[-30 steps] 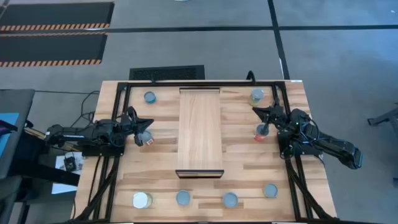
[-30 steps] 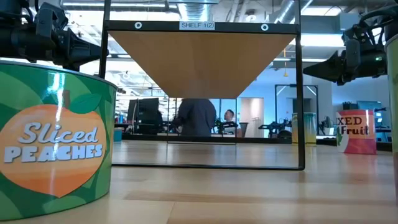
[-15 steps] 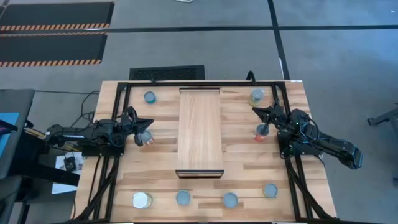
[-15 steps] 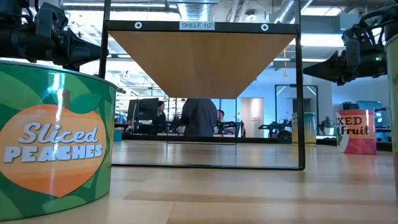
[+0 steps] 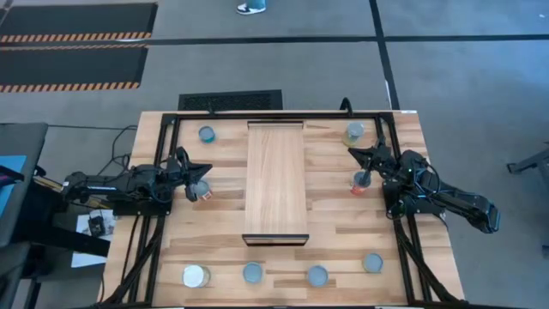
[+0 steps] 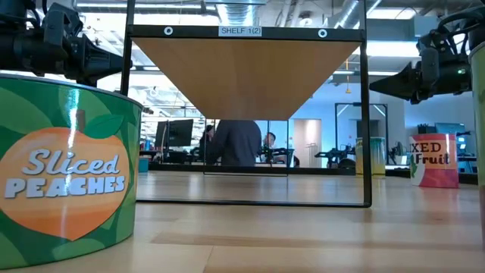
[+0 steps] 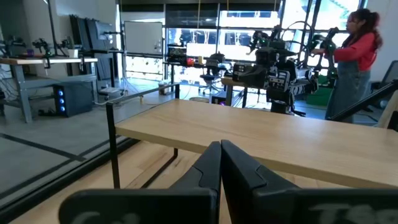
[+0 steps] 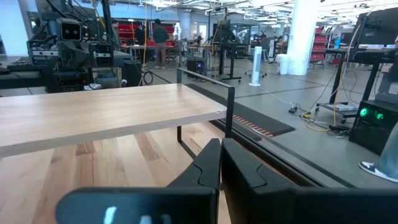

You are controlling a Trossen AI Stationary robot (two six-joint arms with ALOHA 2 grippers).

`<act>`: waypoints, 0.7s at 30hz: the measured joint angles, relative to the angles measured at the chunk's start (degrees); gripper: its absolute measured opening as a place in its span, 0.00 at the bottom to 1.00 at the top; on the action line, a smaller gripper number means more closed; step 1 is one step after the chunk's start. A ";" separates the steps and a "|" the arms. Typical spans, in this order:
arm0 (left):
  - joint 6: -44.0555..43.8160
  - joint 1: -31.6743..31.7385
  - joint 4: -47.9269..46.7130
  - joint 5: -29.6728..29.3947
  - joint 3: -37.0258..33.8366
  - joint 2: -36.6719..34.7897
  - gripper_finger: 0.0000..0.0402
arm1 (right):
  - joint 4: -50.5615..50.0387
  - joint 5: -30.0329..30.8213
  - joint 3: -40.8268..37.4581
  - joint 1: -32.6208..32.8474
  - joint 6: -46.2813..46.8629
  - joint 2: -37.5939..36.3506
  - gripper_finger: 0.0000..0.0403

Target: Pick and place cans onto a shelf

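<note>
The shelf [image 5: 276, 182] is a light-wood plank raised on a black frame over the middle of the table. My left gripper [image 5: 208, 169] is shut and empty at about shelf height, its fingers pointing at the shelf's left side [image 7: 220, 144]. A red can [image 5: 203, 191] stands on the table just near of it. My right gripper [image 5: 350, 151] is shut and empty, pointing at the shelf's right side [image 8: 221, 143]. A red can [image 5: 360, 183] stands on the table beside it. Other cans stand at the far left [image 5: 207, 135] and far right [image 5: 354, 133].
Several cans stand in a row near the table's front edge, from a white-topped one [image 5: 196, 275] to one at the right [image 5: 372, 263]. A green Sliced Peaches can [image 6: 64, 167] fills the low view's left. People show in the room behind [image 7: 351, 56].
</note>
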 joint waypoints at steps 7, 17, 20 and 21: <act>0.00 0.02 0.00 -0.02 0.00 -0.02 0.00 | 0.01 0.00 0.00 0.00 0.00 0.01 0.10; 0.01 0.02 0.00 0.00 0.00 0.00 0.00 | 0.00 0.00 0.00 0.00 0.00 0.02 0.09; 0.01 0.01 0.00 0.00 0.00 -0.02 0.00 | 0.17 0.00 0.00 0.00 0.00 0.02 0.10; 0.02 0.02 0.00 0.00 0.00 -0.02 0.00 | 0.41 0.00 0.00 0.00 0.08 0.02 0.10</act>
